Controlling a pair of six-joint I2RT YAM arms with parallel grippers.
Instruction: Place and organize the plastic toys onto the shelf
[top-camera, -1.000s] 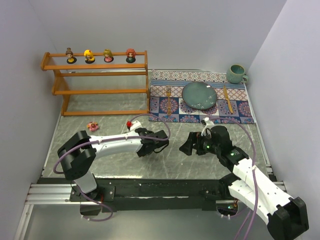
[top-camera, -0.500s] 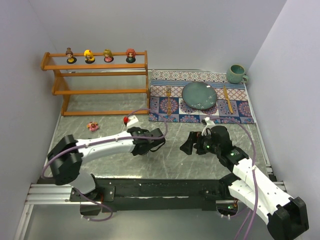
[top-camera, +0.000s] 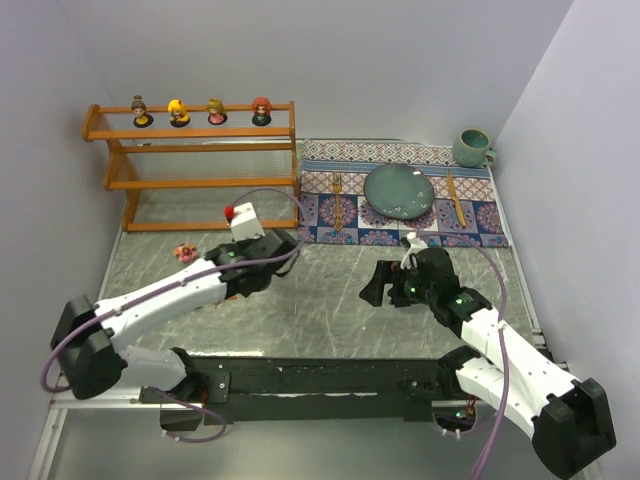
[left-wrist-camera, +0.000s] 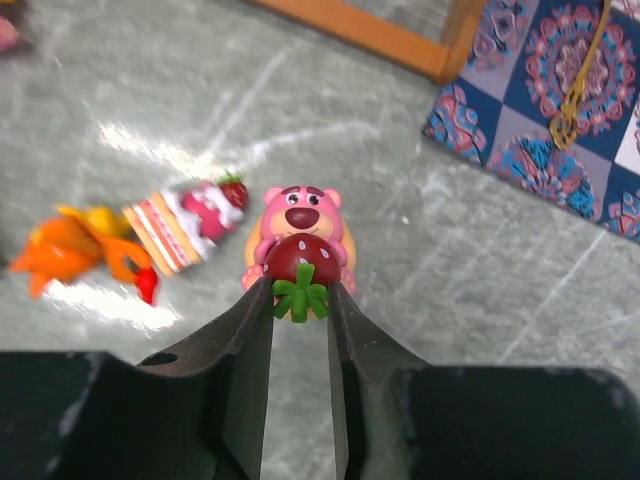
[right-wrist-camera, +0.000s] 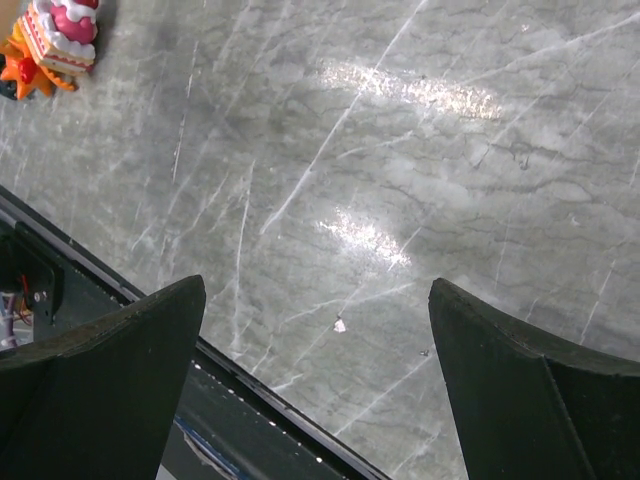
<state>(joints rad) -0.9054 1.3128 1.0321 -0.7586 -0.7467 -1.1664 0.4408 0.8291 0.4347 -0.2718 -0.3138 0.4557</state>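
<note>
Pinching with the left gripper (left-wrist-camera: 300, 300), drawn narrow on the pink plastic bear figurine (left-wrist-camera: 299, 215) that hugs a red strawberry, fingers (left-wrist-camera: 245, 350) pressed in on both sides at the green leaf. Raised off the grey marbled desk (left-wrist-camera: 450, 260). Held in the air not far from the foot of the orange-brown wooden slatted shelf (left-wrist-camera: 400, 40).

Just beside the bear, tipped on its side: a striped plastic cake-slice toy (left-wrist-camera: 185, 220) topped with a strawberry. Right against that, a blurred orange plastic creature (left-wrist-camera: 75, 250).

Over on the other side, hovering with the right gripper (right-wrist-camera: 315, 330), spread wide above bare desk, holding nothing.

Up on the shelf's top tier, standing upright in a row: four big-headed plastic dolls on dark round bases (top-camera: 216, 111). Down on the desk in front of the shelf, well apart from the others: one small pink round plastic toy (top-camera: 185, 252).
</note>
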